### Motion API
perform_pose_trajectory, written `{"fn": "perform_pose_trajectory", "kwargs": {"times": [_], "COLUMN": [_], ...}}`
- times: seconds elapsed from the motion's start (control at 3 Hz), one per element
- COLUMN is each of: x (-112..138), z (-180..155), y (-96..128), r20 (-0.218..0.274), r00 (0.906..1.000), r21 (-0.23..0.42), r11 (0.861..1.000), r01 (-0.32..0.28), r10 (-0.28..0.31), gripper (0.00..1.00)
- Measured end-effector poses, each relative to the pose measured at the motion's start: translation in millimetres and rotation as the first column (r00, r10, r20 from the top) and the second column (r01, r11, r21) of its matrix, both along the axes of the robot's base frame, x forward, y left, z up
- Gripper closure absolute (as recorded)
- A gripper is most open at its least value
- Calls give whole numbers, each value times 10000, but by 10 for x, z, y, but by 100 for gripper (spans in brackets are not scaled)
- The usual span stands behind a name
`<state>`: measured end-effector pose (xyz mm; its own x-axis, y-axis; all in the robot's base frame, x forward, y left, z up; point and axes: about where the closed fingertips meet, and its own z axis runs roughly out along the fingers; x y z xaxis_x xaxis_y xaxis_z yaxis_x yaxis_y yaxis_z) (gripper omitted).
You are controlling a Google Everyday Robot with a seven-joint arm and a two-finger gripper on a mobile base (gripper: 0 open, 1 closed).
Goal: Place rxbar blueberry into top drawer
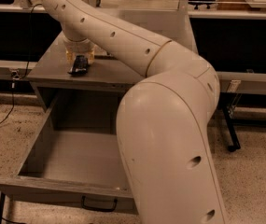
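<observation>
The rxbar blueberry (pixel 79 65), a small dark flat bar, lies on the grey cabinet top (pixel 114 71) near its left side. My gripper (pixel 80 56) is down right over the bar's far end, touching or almost touching it. The arm's wrist leaves the fingers in view. The top drawer (pixel 44 188) is pulled wide open below the cabinet top, with a dark handle (pixel 99 204) on its front panel. Its inside shows no objects where I can see it. My large pale arm (pixel 170 139) covers the drawer's right part.
Dark shelving and a long counter (pixel 244 13) run behind the cabinet. A black cable (pixel 4 115) hangs at the left over the speckled floor. A dark stand leg (pixel 230 132) is at the right.
</observation>
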<state>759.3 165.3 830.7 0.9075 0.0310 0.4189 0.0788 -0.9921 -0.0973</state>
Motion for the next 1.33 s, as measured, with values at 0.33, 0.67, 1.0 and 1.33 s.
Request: {"fn": "perform_pose_trajectory", "kwargs": {"times": [0.33, 0.67, 1.0, 1.33], "x": [-147, -591, -1119, -1643], "z": [237, 569, 809, 625], "y": [-34, -155, -377, -720], "r20": [298, 470, 569, -98], "r00": [9989, 9960, 9957, 9988], "r21": [768, 2282, 3392, 3769], "r11": [9963, 9699, 9365, 9254], "r01": [-390, -848, -885, -399], "r10": [368, 760, 735, 471], "gripper": [100, 100, 100, 100]}}
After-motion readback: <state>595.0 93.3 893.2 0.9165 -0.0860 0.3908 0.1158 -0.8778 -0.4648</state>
